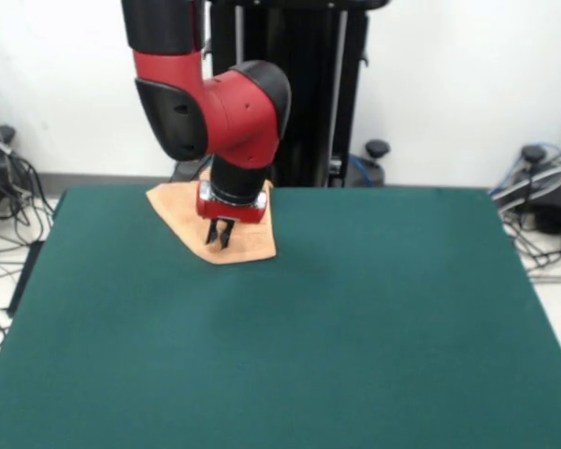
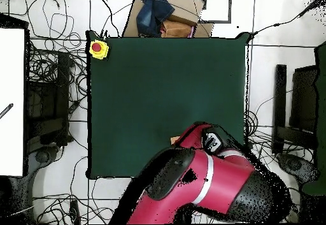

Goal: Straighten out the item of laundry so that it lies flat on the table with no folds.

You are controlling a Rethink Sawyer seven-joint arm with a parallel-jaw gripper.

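Observation:
The light orange-tan towel (image 1: 248,241) lies bunched and folded at the far left part of the dark green table (image 1: 355,318), close to the robot's side. My gripper (image 1: 219,238) points straight down onto the towel's middle, its fingers drawn close together and pinching the cloth. The red arm hides the towel's far part. In the overhead view only a small sliver of the towel (image 2: 174,139) shows beside the arm, on the green table (image 2: 159,88); the gripper itself is hidden under the arm there.
A yellow box with a red button (image 2: 98,48) sits at one table corner. Cardboard boxes and cloth (image 2: 167,15) lie beyond the table's near edge. Cables lie on the floor at both sides (image 1: 0,206). The black pedestal (image 1: 290,94) stands behind the towel.

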